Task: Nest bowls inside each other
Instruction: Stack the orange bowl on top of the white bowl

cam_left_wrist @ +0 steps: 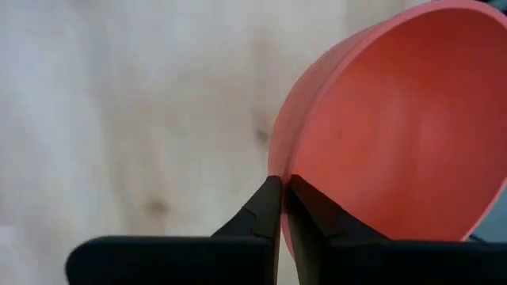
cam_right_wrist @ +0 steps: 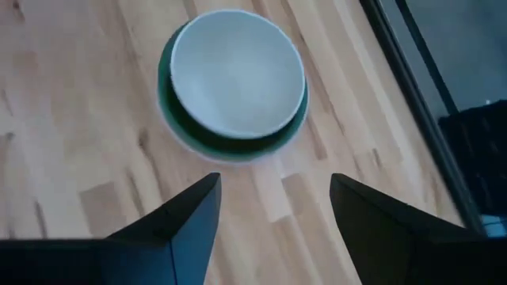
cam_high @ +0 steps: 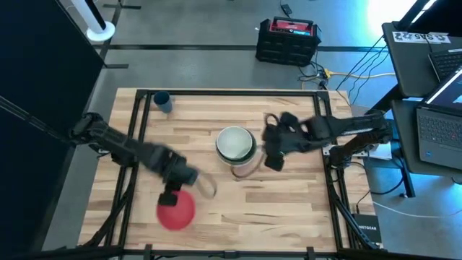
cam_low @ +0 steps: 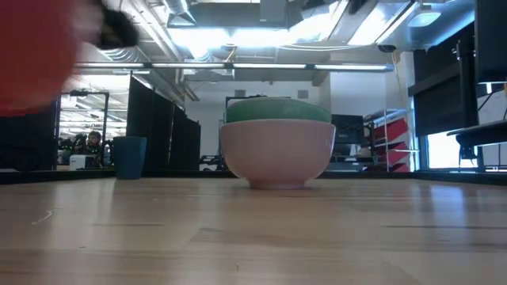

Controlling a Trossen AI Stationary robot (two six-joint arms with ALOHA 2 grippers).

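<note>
A red-pink bowl (cam_high: pixel 177 211) hangs over the table's near left part, with my left gripper (cam_high: pixel 172 193) shut on it. It fills the right of the left wrist view (cam_left_wrist: pixel 396 127) and shows as a red blur (cam_low: pixel 32 55) high in the low view. At mid-table stands a stack of bowls (cam_high: pixel 235 144): a white bowl (cam_right_wrist: pixel 236 71) sits in a green bowl (cam_low: pixel 277 109), which sits in a pink bowl (cam_low: pixel 277 154) resting on its base. My right gripper (cam_right_wrist: pixel 273 186) hovers open just right of the stack (cam_high: pixel 273 153). My left gripper pinches the red-pink bowl's rim (cam_left_wrist: pixel 277 162), one finger inside the bowl and one outside its wall. The fingers come from above, pointing steeply down. The bowl hangs tilted below them, lifted clear of the table.
A blue cup (cam_high: pixel 163 101) stands near the table's far left corner (cam_low: pixel 129 157). A black crate (cam_high: pixel 287 40) sits on the floor beyond the far edge. Laptops (cam_high: pixel 437 126) lie off the right side. Bare wood (cam_high: pixel 289 209) lies at the near right.
</note>
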